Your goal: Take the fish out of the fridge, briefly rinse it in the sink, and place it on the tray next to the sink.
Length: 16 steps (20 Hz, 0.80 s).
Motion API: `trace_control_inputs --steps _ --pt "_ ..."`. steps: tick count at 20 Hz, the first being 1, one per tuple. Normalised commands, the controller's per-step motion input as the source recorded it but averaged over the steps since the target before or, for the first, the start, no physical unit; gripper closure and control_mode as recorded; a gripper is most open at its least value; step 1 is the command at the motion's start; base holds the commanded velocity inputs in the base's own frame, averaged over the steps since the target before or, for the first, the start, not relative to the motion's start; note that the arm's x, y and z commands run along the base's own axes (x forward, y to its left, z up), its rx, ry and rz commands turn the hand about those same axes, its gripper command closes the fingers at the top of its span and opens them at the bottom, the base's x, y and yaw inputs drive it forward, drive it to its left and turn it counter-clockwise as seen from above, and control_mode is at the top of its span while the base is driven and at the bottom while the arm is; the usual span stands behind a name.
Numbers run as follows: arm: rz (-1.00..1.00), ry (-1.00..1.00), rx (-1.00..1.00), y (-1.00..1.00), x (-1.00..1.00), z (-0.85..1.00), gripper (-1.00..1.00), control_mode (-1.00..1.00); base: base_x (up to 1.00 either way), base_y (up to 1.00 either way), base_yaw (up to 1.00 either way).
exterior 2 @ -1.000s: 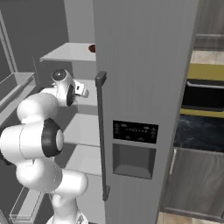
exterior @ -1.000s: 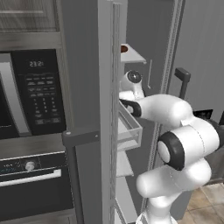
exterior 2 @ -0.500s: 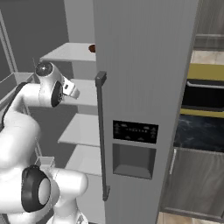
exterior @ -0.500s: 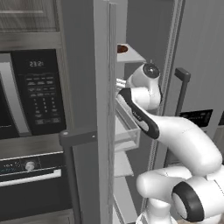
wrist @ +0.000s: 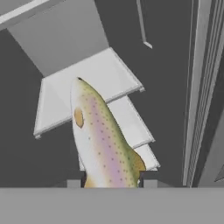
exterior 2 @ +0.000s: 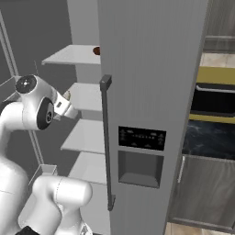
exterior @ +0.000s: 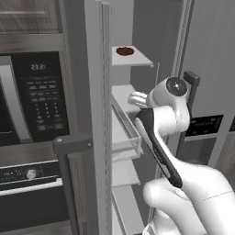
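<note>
Speckled silvery-green fish (wrist: pixel 103 144) with a pink stripe and orange fins.
Your jaws are clenched narrowly on its tail end, over white fridge shelves (wrist: pixel 83 92).

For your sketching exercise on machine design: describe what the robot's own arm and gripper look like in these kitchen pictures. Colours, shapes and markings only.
The arm is glossy white, built from rounded, bulbous segments. A round dark grey cap covers the joint at its top, and a black band runs along one link. In the hand view the gripper shows two small, square, dark grey fingertips. No cables or lettering show.
</note>
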Motion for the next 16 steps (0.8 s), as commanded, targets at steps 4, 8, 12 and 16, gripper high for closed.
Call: trace_control_inputs --steps 4,8,12,16 --pt "-0.24 -0.1 0.09 -0.7 -1.0 0.33 1.0 -1.0 0.0 0.0 0.0" --pt "-0.51 0.0 0.08 -0.08 -0.73 0.06 1.0 1.0 -0.18 0.04 -0.23" --pt "0.0 0.0 0.0 0.0 0.0 0.0 1.0 1.0 -0.46 0.06 -0.98" --pt "0.0 0.0 0.0 0.0 0.0 0.0 1.0 1.0 -0.22 0.0 -1.0"
